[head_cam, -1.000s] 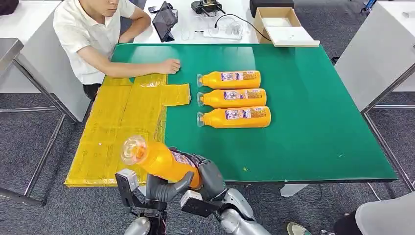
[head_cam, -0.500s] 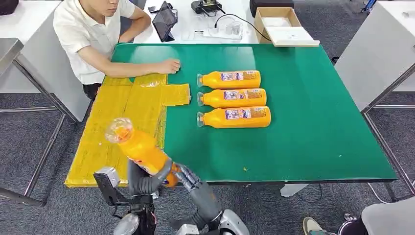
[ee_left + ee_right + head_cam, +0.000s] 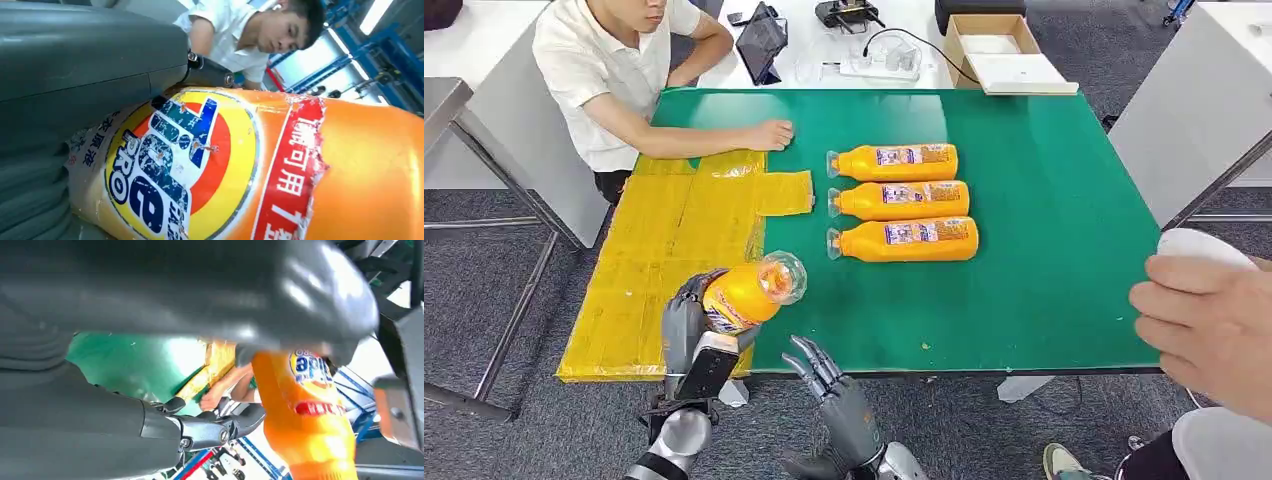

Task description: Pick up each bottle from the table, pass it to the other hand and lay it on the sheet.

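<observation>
My left hand (image 3: 686, 325) grips an orange bottle (image 3: 749, 291) around its body, above the near end of the yellow sheet (image 3: 674, 240); the clear cap points toward the green table (image 3: 1044, 220). Up close, the left wrist view has the bottle's label (image 3: 180, 165) pressed against my hand (image 3: 75, 90). My right hand (image 3: 832, 385) hangs open below the table's front edge, apart from the bottle, which the right wrist view catches as an orange bottle (image 3: 305, 420). Three more orange bottles (image 3: 894, 162) (image 3: 902, 200) (image 3: 906, 240) lie side by side mid-table.
A person in a white shirt (image 3: 604, 70) sits at the far left corner, a hand (image 3: 769, 134) resting by the sheet. Another person's hand (image 3: 1214, 320) holds something white at the right edge. A cardboard box (image 3: 999, 50) and cables lie beyond the table.
The bottle is still in my left hand, and its cap has swung from pointing left to pointing right. My right hand moved away. A person's hand has entered at the right.
</observation>
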Tool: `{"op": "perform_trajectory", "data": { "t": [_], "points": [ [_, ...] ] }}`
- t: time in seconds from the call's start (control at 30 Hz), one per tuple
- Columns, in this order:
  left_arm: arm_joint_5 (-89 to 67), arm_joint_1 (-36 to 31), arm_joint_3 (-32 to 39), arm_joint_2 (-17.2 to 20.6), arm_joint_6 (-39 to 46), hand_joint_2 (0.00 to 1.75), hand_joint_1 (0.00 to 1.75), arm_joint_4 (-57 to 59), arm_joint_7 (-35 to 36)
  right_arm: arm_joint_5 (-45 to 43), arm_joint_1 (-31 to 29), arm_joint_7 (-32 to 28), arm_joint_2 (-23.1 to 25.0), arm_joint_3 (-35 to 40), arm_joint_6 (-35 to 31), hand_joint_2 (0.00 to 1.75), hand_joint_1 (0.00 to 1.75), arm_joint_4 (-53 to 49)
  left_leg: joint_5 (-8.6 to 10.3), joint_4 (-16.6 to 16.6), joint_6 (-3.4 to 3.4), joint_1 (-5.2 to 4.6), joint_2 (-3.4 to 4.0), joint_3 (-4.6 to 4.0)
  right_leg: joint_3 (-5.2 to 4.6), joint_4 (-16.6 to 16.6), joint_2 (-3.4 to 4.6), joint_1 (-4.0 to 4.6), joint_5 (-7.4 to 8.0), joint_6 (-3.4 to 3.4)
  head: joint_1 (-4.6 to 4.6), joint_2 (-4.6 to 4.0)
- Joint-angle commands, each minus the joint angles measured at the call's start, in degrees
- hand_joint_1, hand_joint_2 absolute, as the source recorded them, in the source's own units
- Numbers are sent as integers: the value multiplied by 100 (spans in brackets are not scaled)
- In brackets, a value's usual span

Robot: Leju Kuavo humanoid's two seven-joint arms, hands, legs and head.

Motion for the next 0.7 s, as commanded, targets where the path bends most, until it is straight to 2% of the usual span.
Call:
{"op": "perform_trajectory", "data": {
  "t": [0.03,0.07,0.17,0.2,0.3,0.43,0.53,0.7],
  "points": [
    [10,-282,257,24,-2,175,175,613,16,-5,26,-32,-78,35,-37,0,0,-36,-4,-5,-9,5,5,15,16,-6,-3,6,-3,-10,0,0],
    [10,-282,257,24,-2,175,175,613,16,-5,26,-32,-78,35,-37,0,0,-36,-7,-7,-13,8,8,25,27,-8,-6,10,-6,-15,0,0],
    [-2671,-526,1176,8,11,175,175,1100,963,-195,138,-68,0,-232,-196,0,0,-189,-5,-1,-13,9,3,16,19,-4,-11,10,-6,-15,0,0],
    [-3129,-776,1140,116,11,175,175,1609,1276,-239,146,-74,16,-259,-146,0,0,-203,-2,-4,-10,7,3,12,13,-6,-7,8,-1,-12,0,0],
    [-3232,-1593,835,483,-255,175,175,3000,1796,-381,146,-163,98,-292,66,0,0,-185,4,-9,-11,4,-4,13,14,-6,-13,4,0,-12,0,0],
    [-3569,-2424,665,697,-736,175,175,4102,2365,-489,52,-241,188,-291,181,0,0,-32,6,-6,-20,11,1,15,16,-3,-12,12,1,-20,-2,-2],
    [-4171,-2920,370,864,-1109,175,175,4569,3096,-558,-32,-241,218,-244,203,0,0,14,14,-1,-23,13,-9,12,16,3,-23,14,8,-33,0,0],
    [-4143,-3232,502,866,-1516,175,175,4795,3386,-643,-37,-241,253,-200,240,0,0,56,13,-2,-30,15,22,21,15,9,6,15,16,-37,0,-2]
  ]
}}
